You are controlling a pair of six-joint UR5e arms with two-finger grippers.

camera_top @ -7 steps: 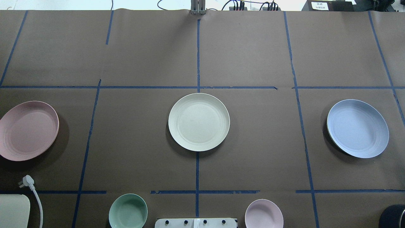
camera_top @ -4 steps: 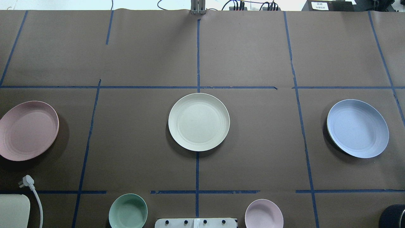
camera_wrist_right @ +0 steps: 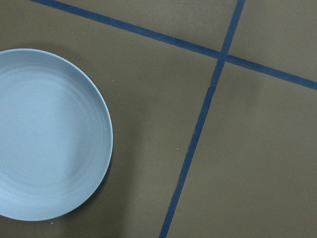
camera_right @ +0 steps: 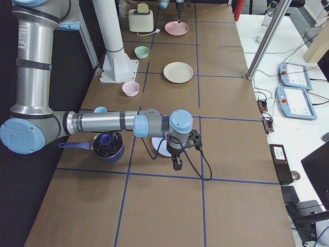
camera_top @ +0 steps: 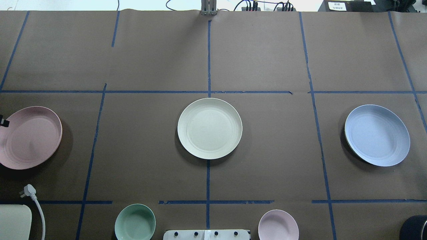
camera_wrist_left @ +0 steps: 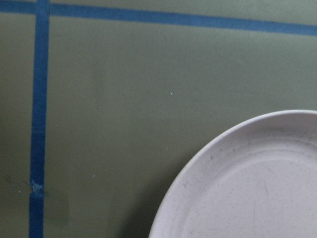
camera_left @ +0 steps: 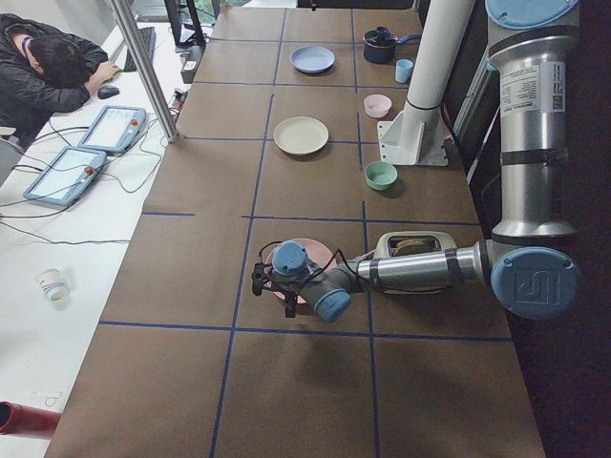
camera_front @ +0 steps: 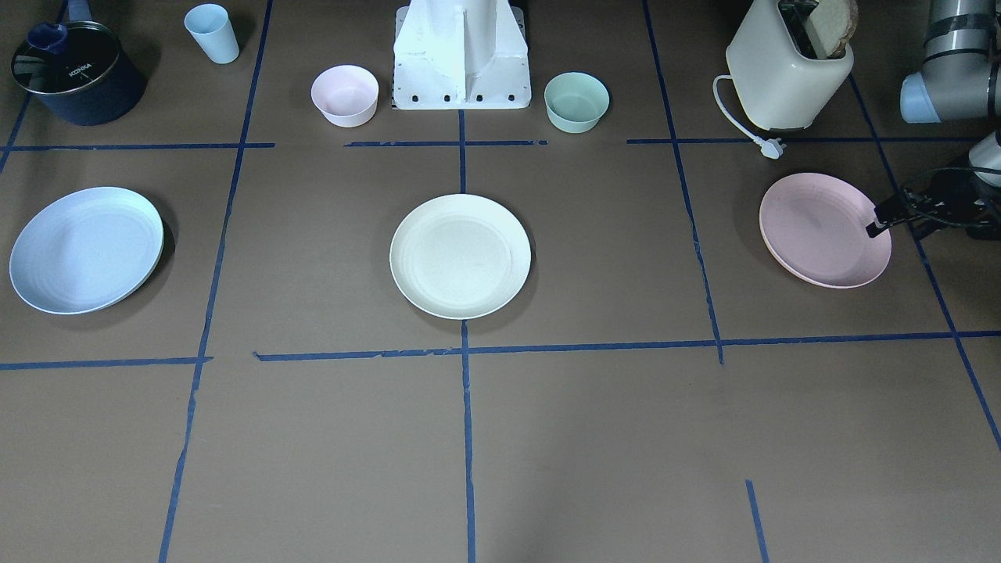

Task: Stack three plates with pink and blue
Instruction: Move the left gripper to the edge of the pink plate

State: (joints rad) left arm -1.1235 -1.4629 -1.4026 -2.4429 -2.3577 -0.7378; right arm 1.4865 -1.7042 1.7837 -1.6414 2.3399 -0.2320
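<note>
Pink plate (camera_front: pixel 821 234) at worktop's (camera_front: pixel 594 438) left end, left gripper (camera_front: pixel 876 227) over its rim, cream plate (camera_front: pixel 460 256) at centre, blue plate (camera_front: pixel 84 250) at right end, right gripper (camera_right: pixel 177 163) nearby, both jaws wide open

"KONKA" in white on the dark pot (camera_front: pixel 74 74)

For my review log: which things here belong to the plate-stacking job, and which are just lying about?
Belong to the job: cream-white plate, pale pink plate, light blue plate.

Just lying about: mint-green bowl, pink bowl, light blue cup, toaster, dark lidded pot.
</note>
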